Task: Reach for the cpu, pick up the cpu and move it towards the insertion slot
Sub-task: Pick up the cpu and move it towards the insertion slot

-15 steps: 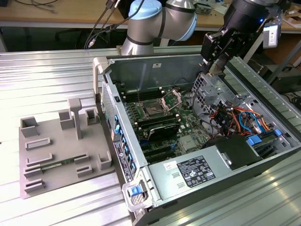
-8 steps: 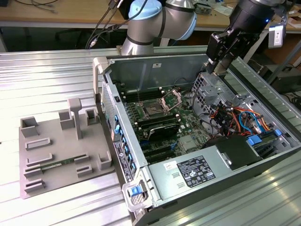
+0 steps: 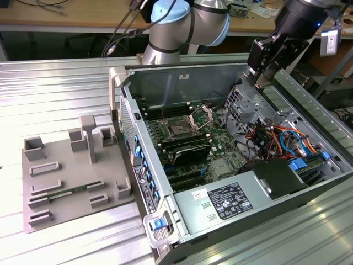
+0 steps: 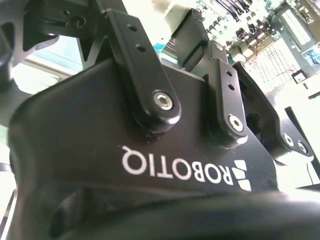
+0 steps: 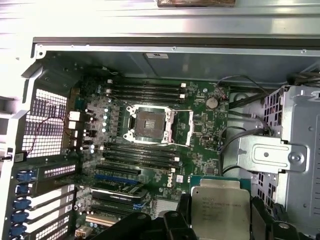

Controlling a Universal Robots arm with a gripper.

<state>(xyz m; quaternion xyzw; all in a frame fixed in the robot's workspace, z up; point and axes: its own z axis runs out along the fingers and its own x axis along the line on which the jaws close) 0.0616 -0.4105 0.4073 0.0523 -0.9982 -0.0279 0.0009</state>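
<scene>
pincer (image 5: 220,222) closed on cpu (image 5: 220,207) | held above motherboard (image 5: 200,120) | insertion slot (image 5: 150,122) open, apart

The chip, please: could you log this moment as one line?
gripper: shut on chip | above open case | socket: open, empty

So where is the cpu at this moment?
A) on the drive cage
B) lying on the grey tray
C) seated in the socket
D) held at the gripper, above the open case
D: in the first wrist view the cpu sits between the gripper fingers, while the insertion slot lies open and empty.
</scene>
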